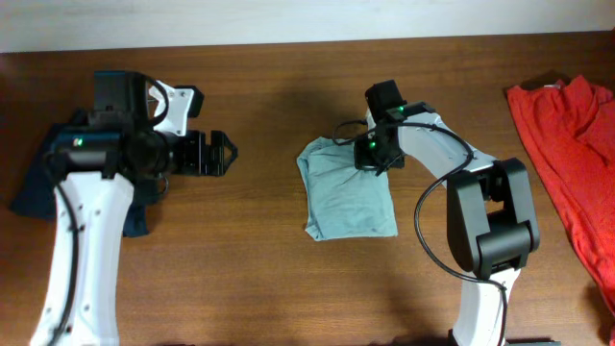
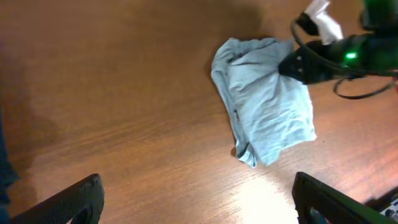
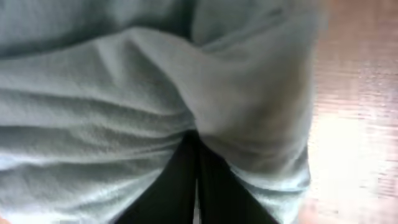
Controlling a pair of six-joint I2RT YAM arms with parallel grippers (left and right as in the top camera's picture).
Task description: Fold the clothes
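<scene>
Clothes (image 1: 348, 197): folded pale bundle, long axis running near-to-far. Right gripper (image 1: 371, 161) pinches its far right corner (the nearer arm); left gripper (image 1: 227, 154) gapes empty, well apart leftward.

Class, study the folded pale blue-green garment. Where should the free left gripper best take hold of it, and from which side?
Probably the far left corner of the garment, approached from the left. The folded layers meet there, lying uncovered on the side facing the open left gripper. The right gripper already pinches the far right edge.
</scene>
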